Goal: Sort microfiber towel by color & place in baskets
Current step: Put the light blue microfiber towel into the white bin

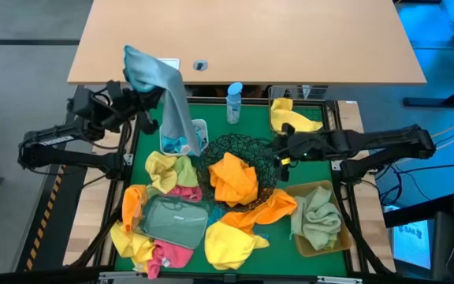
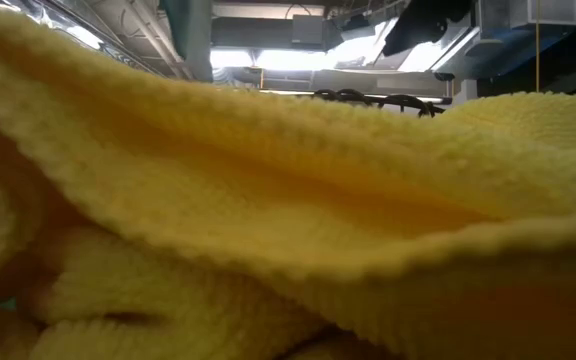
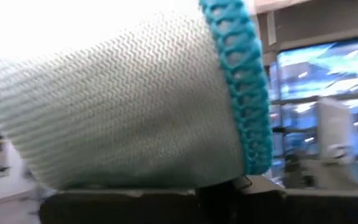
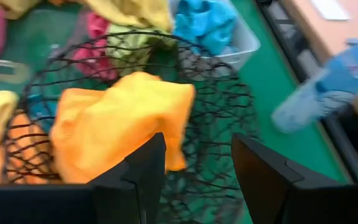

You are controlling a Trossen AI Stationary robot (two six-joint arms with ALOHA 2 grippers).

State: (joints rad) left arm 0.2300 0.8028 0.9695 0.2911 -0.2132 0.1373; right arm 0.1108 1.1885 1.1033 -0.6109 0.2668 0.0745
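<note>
We see the left arm reaching in from the tabletop's left side, its left end effector (image 1: pixel 138 88) raised and clamped on a pale blue towel (image 1: pixel 172 102) that hangs down into the white tub (image 1: pixel 201 128). The right arm stretches in from the right; the right end effector (image 1: pixel 278 154) hovers at the rim of the black mesh bowl (image 1: pixel 247 150), fingers apart and holding nothing. An orange towel (image 1: pixel 231 180) lies in that bowl. Our right wrist view shows those parted fingers (image 4: pixel 145 165) over the bowl's mesh. The low view is filled by a yellow towel (image 2: pixel 268 200). Our left wrist view shows the towel's weave and teal edging.
</note>
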